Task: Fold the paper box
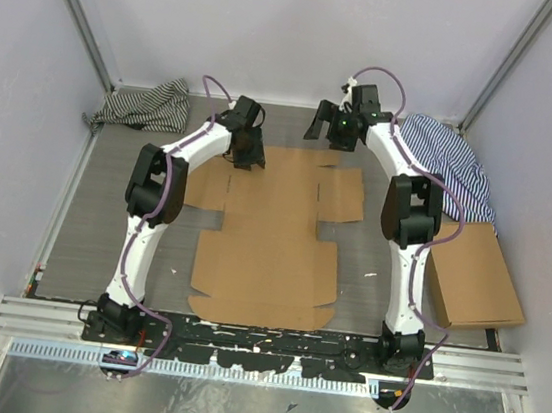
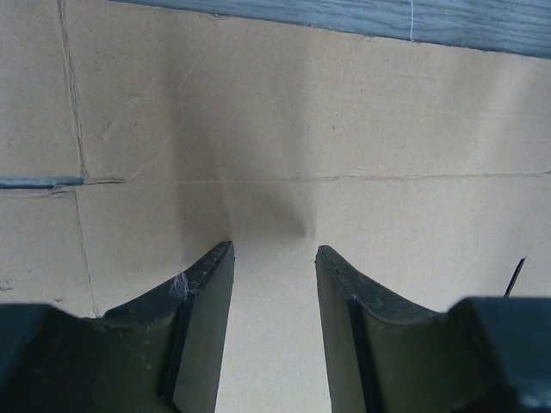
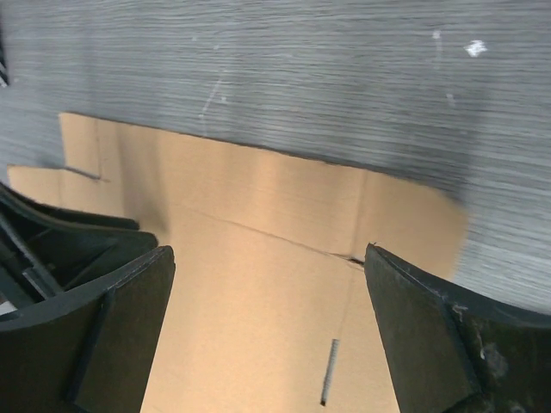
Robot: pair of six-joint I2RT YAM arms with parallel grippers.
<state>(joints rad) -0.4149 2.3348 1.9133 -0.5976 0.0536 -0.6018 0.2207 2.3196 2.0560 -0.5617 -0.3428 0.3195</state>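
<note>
The paper box lies flat and unfolded on the grey table, a brown die-cut cardboard sheet with flaps and slits. My left gripper hovers low over the sheet's far left corner; in the left wrist view it is open, with bare cardboard between its fingers. My right gripper is raised beyond the sheet's far right edge. In the right wrist view it is wide open and empty above the sheet's far flap.
A second brown cardboard box lies flat at the right, beside the right arm. A striped cloth lies at the back left and a blue striped cloth at the back right. Walls enclose the table.
</note>
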